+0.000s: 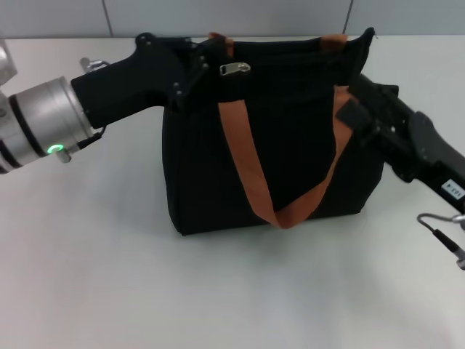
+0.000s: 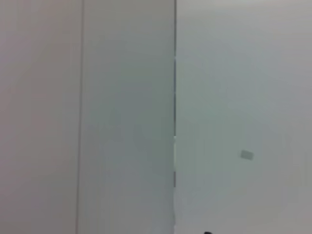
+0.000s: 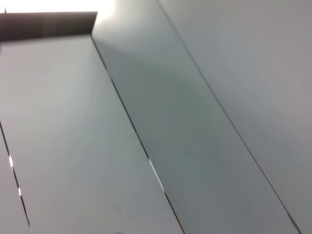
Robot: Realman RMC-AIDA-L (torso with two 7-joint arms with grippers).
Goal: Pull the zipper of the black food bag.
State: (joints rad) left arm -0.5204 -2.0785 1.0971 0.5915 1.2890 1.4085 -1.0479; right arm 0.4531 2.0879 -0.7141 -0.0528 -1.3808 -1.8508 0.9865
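The black food bag (image 1: 290,167) stands upright in the middle of the table in the head view, with two orange-brown handles (image 1: 247,160). The silver zipper pull tab (image 1: 234,69) lies on the zip line at the bag's upper edge, near its left end, and nothing holds it. My left gripper (image 1: 200,62) is at the bag's upper left corner, just left of the tab. My right gripper (image 1: 352,102) is against the bag's upper right end. Both wrist views show only wall panels, not the bag.
The white table (image 1: 109,276) spreads around the bag, with a grey panelled wall (image 1: 218,14) behind it. A metal hook and cable (image 1: 443,229) hang from my right arm at the right edge.
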